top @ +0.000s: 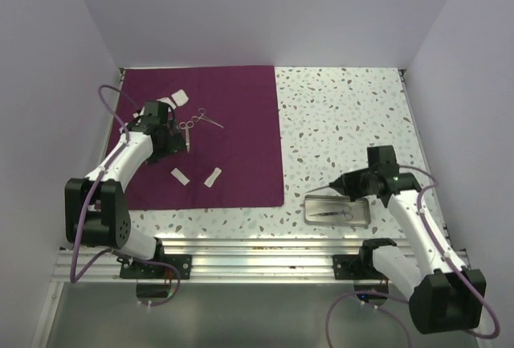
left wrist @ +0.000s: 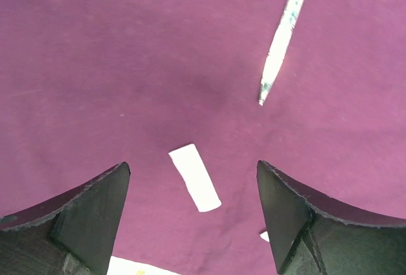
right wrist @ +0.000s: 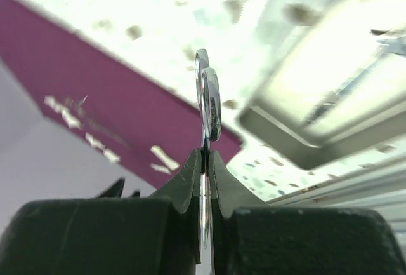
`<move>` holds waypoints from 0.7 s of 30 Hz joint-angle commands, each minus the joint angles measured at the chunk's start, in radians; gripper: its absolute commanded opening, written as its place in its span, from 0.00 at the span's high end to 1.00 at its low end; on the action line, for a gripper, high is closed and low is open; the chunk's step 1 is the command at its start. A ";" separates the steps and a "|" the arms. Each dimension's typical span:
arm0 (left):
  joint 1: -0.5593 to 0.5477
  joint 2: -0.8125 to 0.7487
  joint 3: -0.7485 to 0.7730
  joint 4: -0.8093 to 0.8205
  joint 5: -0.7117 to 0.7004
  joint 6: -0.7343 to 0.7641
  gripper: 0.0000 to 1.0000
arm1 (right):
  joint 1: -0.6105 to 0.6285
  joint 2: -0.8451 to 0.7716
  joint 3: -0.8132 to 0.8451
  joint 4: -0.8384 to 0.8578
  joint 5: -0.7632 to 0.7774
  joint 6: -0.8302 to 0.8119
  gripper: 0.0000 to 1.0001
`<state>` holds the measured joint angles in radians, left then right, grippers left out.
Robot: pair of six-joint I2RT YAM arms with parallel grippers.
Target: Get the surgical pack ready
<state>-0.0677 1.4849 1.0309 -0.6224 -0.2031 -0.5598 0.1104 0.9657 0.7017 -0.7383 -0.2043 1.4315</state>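
left gripper hangs over the plum cloth with its dark fingers spread wide and nothing between them. right gripper has its fingers pressed together on a silver ringed instrument, pinched edge-on so that the finger loops stand up past the fingertips.

the steel tray is a shallow rectangle with rounded corners and a dull shine. it sits near the near edge of the table, toward the right, just off the cloth's near right corner. one slim silver tool lies flat inside it, along its length. the right gripper is held just beyond the tray's far edge; the wrist view blurs the tray's inside.

the cloth is a matte, soft-looking square spread flat over the far left part of the table, reaching the far edge. on it lie two scissor-like instruments near the middle of its far half, thin and bright. small white gauze pads are also there, several toward the far left corner and two nearer the near edge. in the left wrist view one pad shows as a plain white strip, with a narrow metal tip beyond it.

the table top is white with grey speckles.
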 commanded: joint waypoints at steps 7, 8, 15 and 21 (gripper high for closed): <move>-0.009 0.086 0.132 -0.085 -0.133 -0.066 0.15 | -0.051 -0.142 -0.171 -0.207 0.172 0.279 1.00; -0.011 0.092 0.149 -0.091 -0.139 -0.069 0.15 | -0.051 -0.128 -0.165 -0.193 0.187 0.273 1.00; -0.014 0.100 0.156 -0.093 -0.148 -0.074 0.15 | -0.051 -0.045 -0.120 -0.191 0.269 0.256 1.00; -0.014 0.113 0.159 -0.082 -0.134 -0.066 0.15 | -0.051 0.022 -0.117 -0.125 0.266 0.222 0.97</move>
<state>-0.0772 1.5913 1.1545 -0.7029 -0.3183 -0.6102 0.0643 0.9607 0.5442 -0.9001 0.0166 1.6543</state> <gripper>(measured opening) 0.848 0.034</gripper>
